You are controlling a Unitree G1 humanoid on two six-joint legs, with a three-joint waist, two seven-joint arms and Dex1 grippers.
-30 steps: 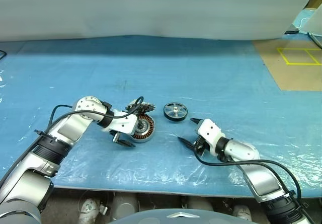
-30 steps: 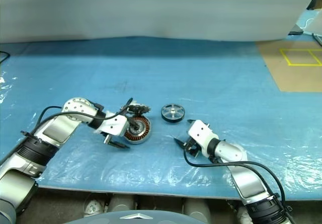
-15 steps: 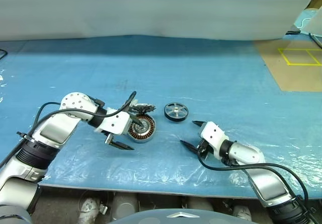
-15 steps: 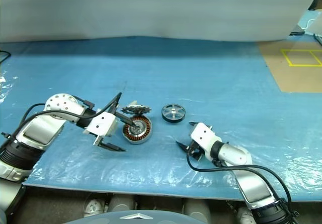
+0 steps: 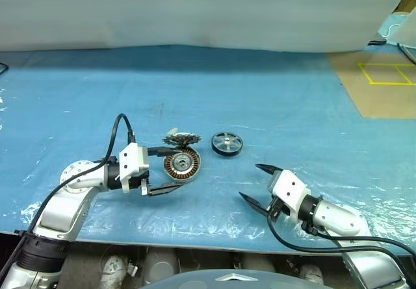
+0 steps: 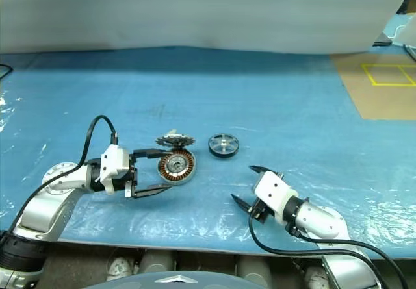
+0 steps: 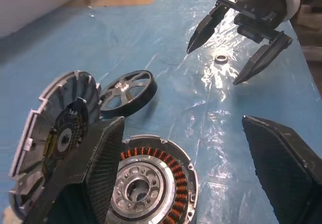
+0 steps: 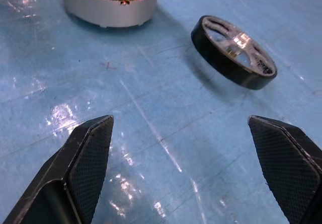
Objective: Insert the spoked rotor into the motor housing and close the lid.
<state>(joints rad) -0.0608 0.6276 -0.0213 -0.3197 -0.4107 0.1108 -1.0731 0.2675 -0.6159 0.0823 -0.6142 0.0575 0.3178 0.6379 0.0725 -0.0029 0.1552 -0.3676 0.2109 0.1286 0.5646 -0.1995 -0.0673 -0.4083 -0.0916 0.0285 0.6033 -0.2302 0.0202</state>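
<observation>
The motor housing (image 5: 181, 165), its copper windings facing up, lies on the blue table. Just behind it the lid (image 5: 181, 138), a finned silver disc, stands tilted. The spoked rotor (image 5: 227, 143) lies flat to the right of both, black rim around silver spokes. My left gripper (image 5: 174, 168) points right and stands open, both fingers well above the housing's height, not closed on it. My right gripper (image 5: 251, 182) is open and empty, nearer the table's front edge, with the rotor (image 8: 234, 50) ahead of it.
A clear plastic sheet over blue cloth (image 5: 292, 113) covers the table. A small metal ring (image 7: 220, 58) lies near the right gripper. Brown board with a yellow tape square (image 5: 385, 73) lies at the far right. A pale curtain closes the back.
The right arm has drawn back toward the front edge. The left gripper has come off the housing and rolled, and its fingers now point right, higher than the housing. Housing, lid and rotor have not moved.
</observation>
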